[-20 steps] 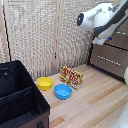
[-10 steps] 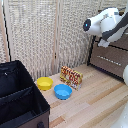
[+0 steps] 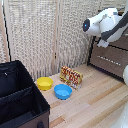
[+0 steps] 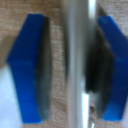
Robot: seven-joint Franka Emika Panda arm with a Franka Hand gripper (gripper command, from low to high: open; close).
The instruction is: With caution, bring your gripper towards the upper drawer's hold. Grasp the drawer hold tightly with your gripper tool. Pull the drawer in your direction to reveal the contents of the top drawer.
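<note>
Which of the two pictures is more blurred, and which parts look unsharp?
Wrist view: strongly blurred at close range; the silver drawer hold is a soft streak between the blue fingertips, their edges smeared. Exterior view: only mildly soft and grainy, evenly lit, the yellow bowl and blue bowl readable.

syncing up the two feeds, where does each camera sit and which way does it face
Exterior view: sits off the arm, facing the wooden floor and slatted screen; the white arm reaches to the dark brown cabinet at the exterior view's right; its jaws are hidden there.
Wrist view: sits on the wrist, looking along the gripper straight at the drawer hold; one blue-tipped finger stands on each side of the bar, with gaps showing.
Shared: only the brown drawer wood; the exterior view's bowls and black bin do not show at the wrist.
</note>
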